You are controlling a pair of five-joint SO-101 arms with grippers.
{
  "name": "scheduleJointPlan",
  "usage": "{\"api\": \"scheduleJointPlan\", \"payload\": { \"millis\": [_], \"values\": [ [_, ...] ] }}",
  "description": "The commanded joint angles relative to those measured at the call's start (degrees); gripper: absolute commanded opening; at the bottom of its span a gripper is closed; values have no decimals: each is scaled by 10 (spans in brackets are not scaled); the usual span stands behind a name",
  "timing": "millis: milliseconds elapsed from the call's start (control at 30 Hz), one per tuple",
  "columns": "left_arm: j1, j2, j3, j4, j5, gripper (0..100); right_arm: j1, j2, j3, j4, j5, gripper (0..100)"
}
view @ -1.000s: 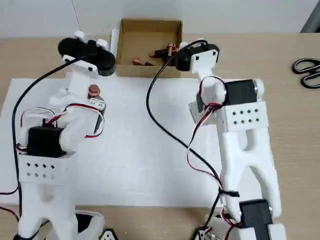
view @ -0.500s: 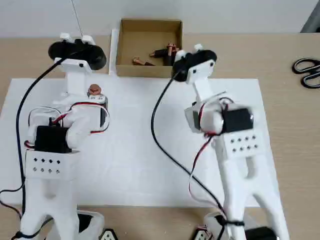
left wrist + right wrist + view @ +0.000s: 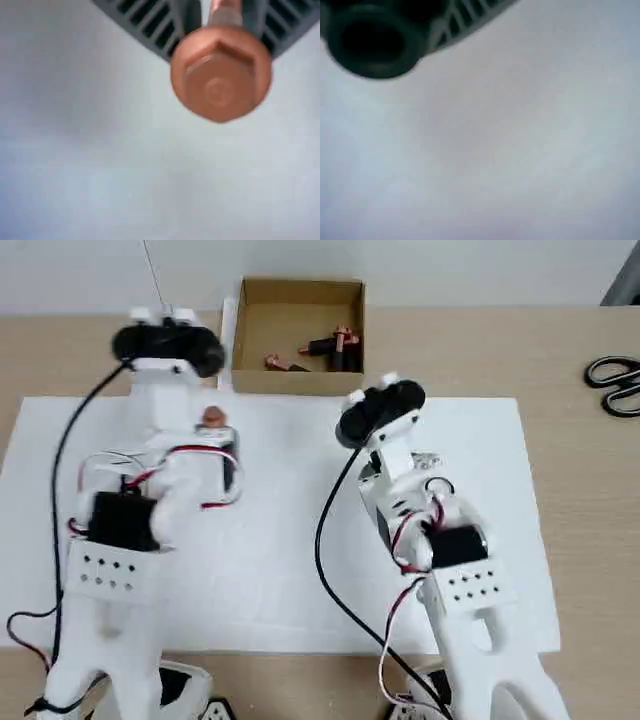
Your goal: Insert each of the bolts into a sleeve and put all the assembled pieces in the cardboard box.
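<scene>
The left gripper (image 3: 222, 17) is clenched on a copper bolt (image 3: 220, 80). In the left wrist view its dark ribbed fingers (image 3: 145, 22) close on the shank from both sides, and the hexagonal head points toward the camera, with the white sheet (image 3: 100, 165) behind it. In the high view the bolt head (image 3: 212, 418) shows at the front of the left arm. It is over the far part of the white sheet (image 3: 280, 540), near the left front corner of the cardboard box (image 3: 290, 320).

The right gripper (image 3: 390, 22) is grasping a black sleeve (image 3: 370, 42). The sleeve's open round end faces the right wrist camera, and one ribbed finger (image 3: 465, 17) lies just beside it, with plain white sheet beyond. In the high view the right arm stands over the sheet's right half, and its front end is near the box's right front corner. The sleeve is well apart from the bolt.

The cardboard box sits on the wooden worktop (image 3: 580, 490), touching the far edge of the sheet. Inside it lie assembled pieces (image 3: 335, 343) in copper and black near the right wall, and a smaller copper part (image 3: 278, 363) toward the front. A pair of scissors (image 3: 615, 380) lies on the worktop far to the right, off the sheet.
</scene>
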State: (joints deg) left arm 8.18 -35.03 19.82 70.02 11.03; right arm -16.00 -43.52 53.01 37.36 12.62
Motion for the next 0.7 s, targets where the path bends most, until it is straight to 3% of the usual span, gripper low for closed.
{"api": "scheduleJointPlan", "payload": {
  "millis": [0,200,367,667],
  "values": [
    [12,-18,-3,-40,4,6,-5,-60,40,-80,-29,5],
    [14,-18,-3,-54,9,6,-5,-164,188,-218,-104,6],
    [33,-18,-6,-61,76,6,-5,-225,304,-359,-102,5],
    [120,-20,-6,-65,76,6,-11,-296,437,-482,-104,5]
  ]
}}
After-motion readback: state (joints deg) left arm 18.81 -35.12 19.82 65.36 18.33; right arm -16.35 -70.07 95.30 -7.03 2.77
